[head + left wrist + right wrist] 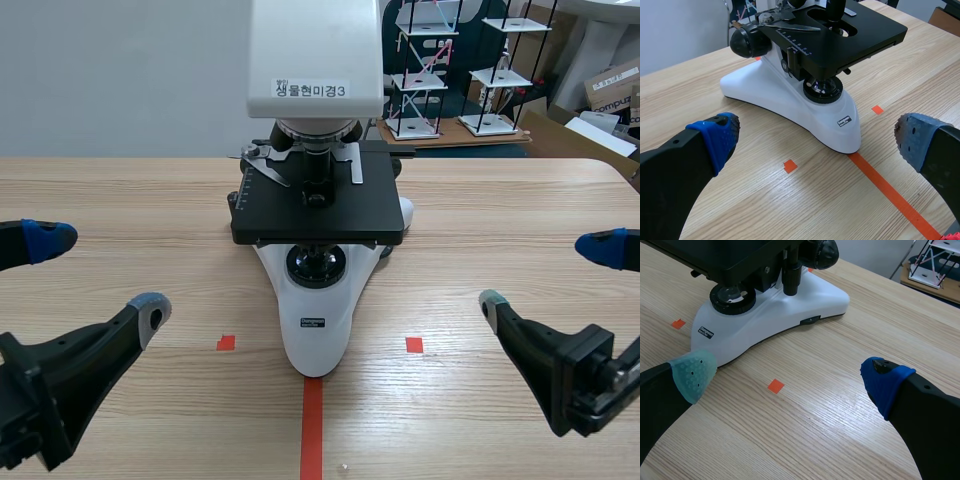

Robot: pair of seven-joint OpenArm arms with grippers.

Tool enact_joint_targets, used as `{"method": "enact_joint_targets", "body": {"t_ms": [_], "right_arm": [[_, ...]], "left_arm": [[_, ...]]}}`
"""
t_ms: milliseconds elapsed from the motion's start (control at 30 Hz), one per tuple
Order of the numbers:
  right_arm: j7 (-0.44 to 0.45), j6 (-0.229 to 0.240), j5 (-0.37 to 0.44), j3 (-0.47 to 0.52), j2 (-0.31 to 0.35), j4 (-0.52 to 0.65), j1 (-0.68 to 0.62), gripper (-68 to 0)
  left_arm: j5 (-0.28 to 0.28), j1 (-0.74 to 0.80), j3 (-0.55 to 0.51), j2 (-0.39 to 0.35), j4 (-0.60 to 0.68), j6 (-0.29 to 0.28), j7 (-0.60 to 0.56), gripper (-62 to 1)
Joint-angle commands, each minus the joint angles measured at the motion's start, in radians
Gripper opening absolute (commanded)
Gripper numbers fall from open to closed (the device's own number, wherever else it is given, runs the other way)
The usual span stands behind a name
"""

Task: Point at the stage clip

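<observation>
Microscope (315, 330) stands mid-table, with the silver stage clip (265, 165) lying on the far left part of its black stage (370, 215). Left gripper (98, 275) and right gripper (548, 275) sit low at either side, well apart from it, fingers spread wide and holding nothing.

The white microscope (315, 335) has a black stage (372, 215) and silver stage clip (268, 170).

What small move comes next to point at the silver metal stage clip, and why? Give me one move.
Probably lift the left gripper and ease it forward toward the thin silver metal stage clip. The clip lies on the left part of the flat black microscope stage, on that arm's side, while the gripper hangs open and low, well short of it.
</observation>
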Motion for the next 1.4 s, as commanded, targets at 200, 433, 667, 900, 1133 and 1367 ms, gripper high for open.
{"method": "enact_joint_targets", "body": {"t_ms": [200, 433, 667, 900, 1133, 1367], "right_arm": [[0.012, -0.003, 0.011, 0.006, 0.011, 0.008, -0.002, -3.7], [0.012, -0.003, 0.011, 0.006, 0.011, 0.008, -0.002, -3.7], [0.012, -0.003, 0.011, 0.006, 0.011, 0.008, -0.002, -3.7], [0.012, -0.003, 0.011, 0.006, 0.011, 0.008, -0.002, -3.7], [0.012, -0.003, 0.011, 0.006, 0.011, 0.008, -0.002, -3.7], [0.012, -0.003, 0.011, 0.006, 0.011, 0.008, -0.002, -3.7]], "left_arm": [[-0.007, -0.001, 0.004, -0.003, 0.009, 0.002, -0.014, 1.4], [-0.010, -0.001, 0.004, -0.003, 0.009, 0.002, -0.014, 1.4], [-0.011, -0.001, 0.004, -0.003, 0.009, 0.002, -0.014, 1.4], [-0.010, -0.018, 0.008, -0.003, 0.008, 0.002, -0.003, 1.4], [-0.018, -0.113, 0.035, -0.047, -0.022, -0.006, 0.031, -27.4], [-0.025, -0.284, 0.153, -0.129, -0.131, -0.013, 0.030, -52.9]]}}
